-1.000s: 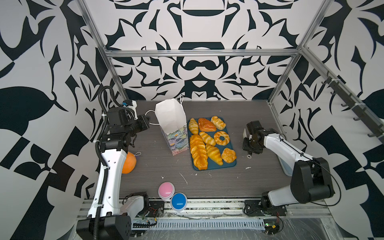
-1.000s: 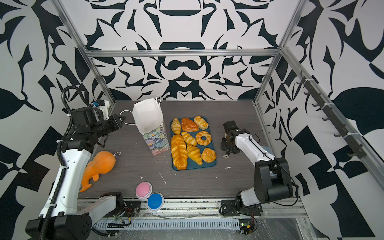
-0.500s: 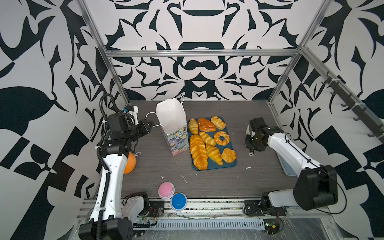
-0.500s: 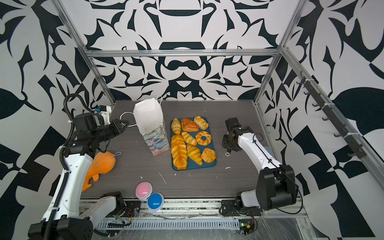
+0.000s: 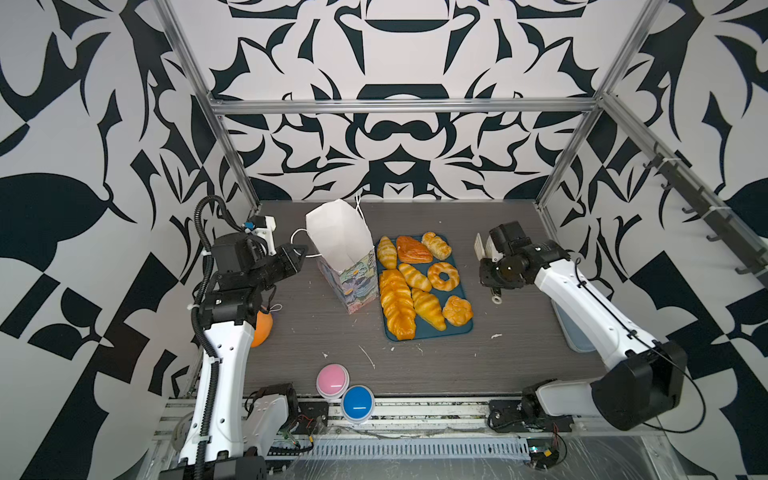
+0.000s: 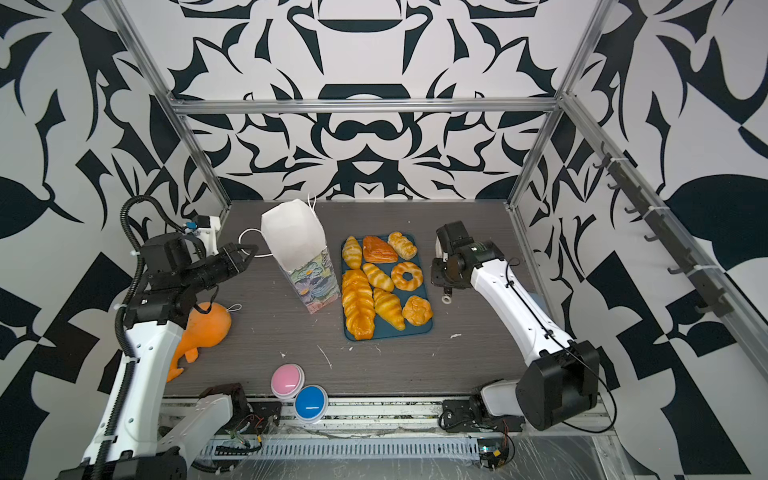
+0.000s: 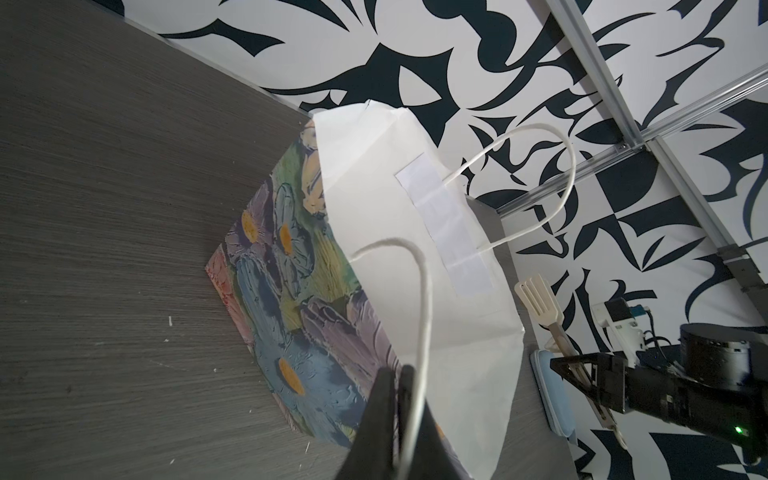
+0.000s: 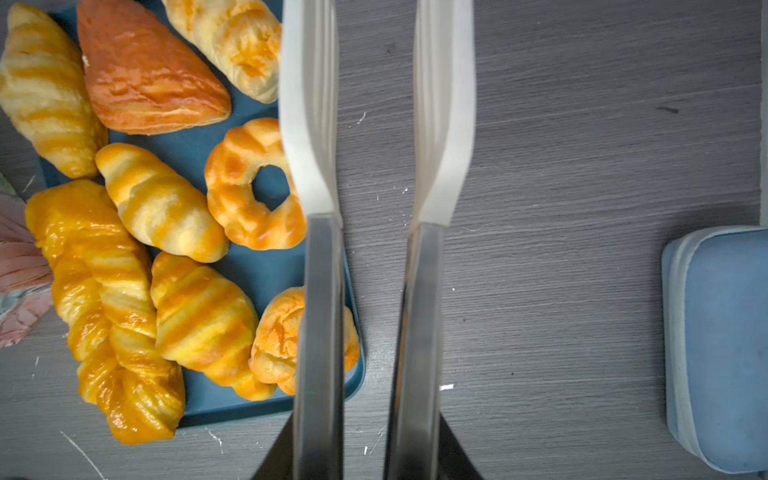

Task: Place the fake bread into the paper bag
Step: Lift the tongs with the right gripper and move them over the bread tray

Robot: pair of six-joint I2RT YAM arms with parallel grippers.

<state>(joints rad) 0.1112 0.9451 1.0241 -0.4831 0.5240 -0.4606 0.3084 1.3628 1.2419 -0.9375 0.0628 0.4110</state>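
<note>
Nothing bagged yet tbh: all eight fake bread (image 5: 428, 309) pieces on teal tray (image 5: 457, 330), just right of paper bag (image 5: 338, 241). Bag roughly upright, long axis vertical, mouth up. Braided loaf (image 5: 397, 305) lies near-to-far. Left gripper (image 5: 301, 251) pinched shut on cord handle (image 7: 424, 291); right gripper (image 8: 365, 449) clamps tongs (image 8: 316, 291), tips apart, empty.

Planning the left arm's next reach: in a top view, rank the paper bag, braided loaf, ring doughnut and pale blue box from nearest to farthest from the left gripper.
1. paper bag: held by the left gripper, just right of it.
2. braided loaf: left side of the tray.
3. ring doughnut: tray's right side.
4. pale blue box: far right, beyond the tray.
</note>
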